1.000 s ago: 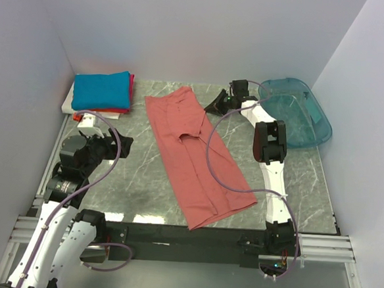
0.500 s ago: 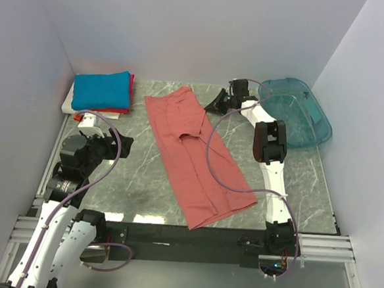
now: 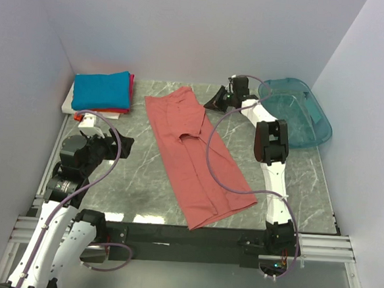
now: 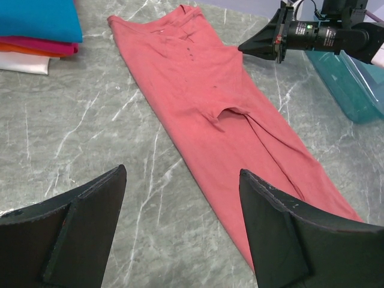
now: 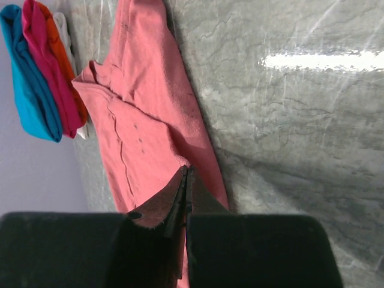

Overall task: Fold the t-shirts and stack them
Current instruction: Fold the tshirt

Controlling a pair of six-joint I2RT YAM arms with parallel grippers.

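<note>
A salmon-pink t-shirt (image 3: 194, 154) lies flat in a long folded strip down the middle of the table, collar at the back. A stack of folded t-shirts (image 3: 102, 90), blue on top of red and white, sits at the back left. My right gripper (image 3: 214, 101) is shut on the shirt's back right edge; in the right wrist view its closed tips (image 5: 186, 170) show over the pink cloth with its edge pinched between them. My left gripper (image 4: 183, 171) stands wide open above bare table, just left of the pink shirt (image 4: 240, 126).
A translucent teal bin (image 3: 298, 113) stands at the back right corner, close behind the right arm. White walls enclose the table on three sides. The marble-patterned tabletop (image 3: 127, 179) shows left of the pink shirt.
My right gripper has stayed shut and shifted slightly up at the shirt's far right edge. The shirt and the left arm have not moved.
</note>
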